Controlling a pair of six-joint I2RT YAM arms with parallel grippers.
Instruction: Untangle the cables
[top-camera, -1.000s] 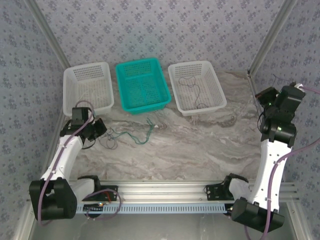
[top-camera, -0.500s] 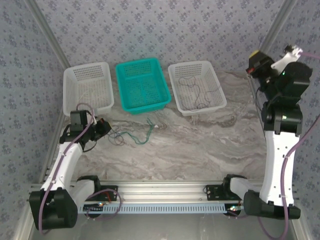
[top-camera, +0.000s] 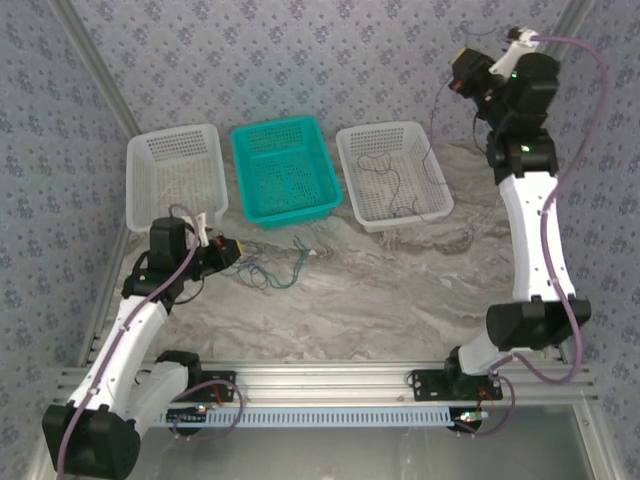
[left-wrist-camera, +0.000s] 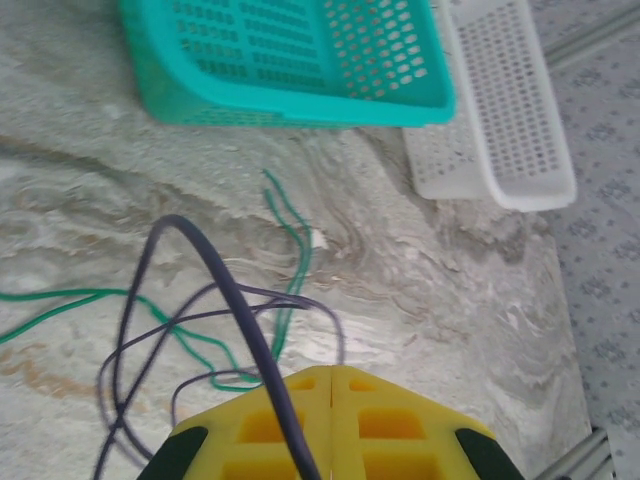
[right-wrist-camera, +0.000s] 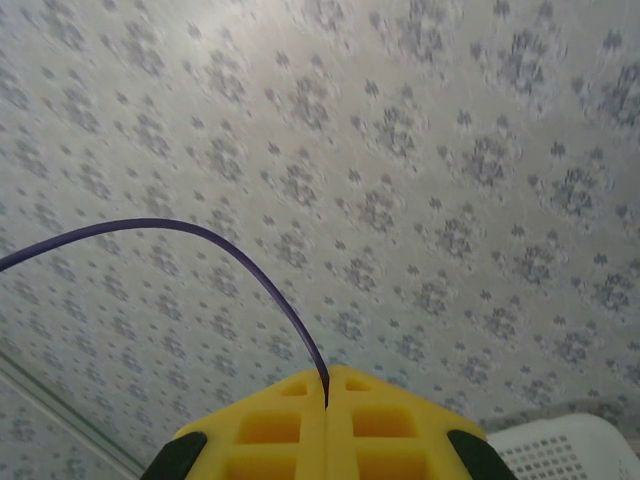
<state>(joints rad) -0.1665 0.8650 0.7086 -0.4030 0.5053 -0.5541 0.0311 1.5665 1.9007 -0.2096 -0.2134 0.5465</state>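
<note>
Left jaws sitting closed, seemingly pinching dark cable (left-wrist-camera: 235, 300); green cable (left-wrist-camera: 50, 296) lying on worktop (left-wrist-camera: 450, 300). Right jaws, up high, clamping second dark cable (right-wrist-camera: 160, 222), hanging toward white basket (top-camera: 378, 128).

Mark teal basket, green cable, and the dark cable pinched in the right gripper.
teal basket (top-camera: 240, 170), top view, left rim.
green cable (left-wrist-camera: 297, 265), left wrist view, strand on table.
dark cable (right-wrist-camera: 150, 222), right wrist view, top of arc.
</note>
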